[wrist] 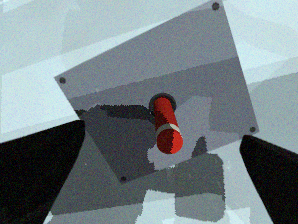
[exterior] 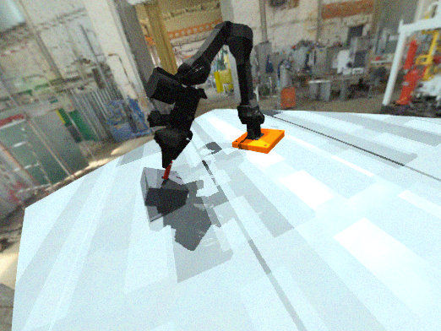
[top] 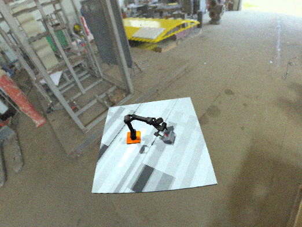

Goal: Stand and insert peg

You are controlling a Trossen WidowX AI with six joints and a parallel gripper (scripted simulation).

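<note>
The red peg [top: 166, 135] [exterior: 167, 172] [wrist: 163, 115] stands in the hole of the grey sloped panel [top: 170, 139] [exterior: 153, 175] [wrist: 200, 50]. Its white band [wrist: 168, 128] is near the outer end, and a good part of the peg sticks out. The dark rim of the hole [wrist: 174, 99] surrounds its inner end; the depth inside is hidden. My gripper [top: 161, 131] [wrist: 164, 135] is open. In the wrist view its black fingers are wide apart, one on each side of the peg, touching neither side. In the exterior view the fingers partly overlap each other.
The orange base [top: 133, 141] [exterior: 270, 141] of the arm stands on the pale patterned table [top: 191, 162] [exterior: 296, 274], behind the panel in the exterior view. Dark shadows of the arm fall over the panel and table. Small dark screws [wrist: 215, 6] mark the panel's corners.
</note>
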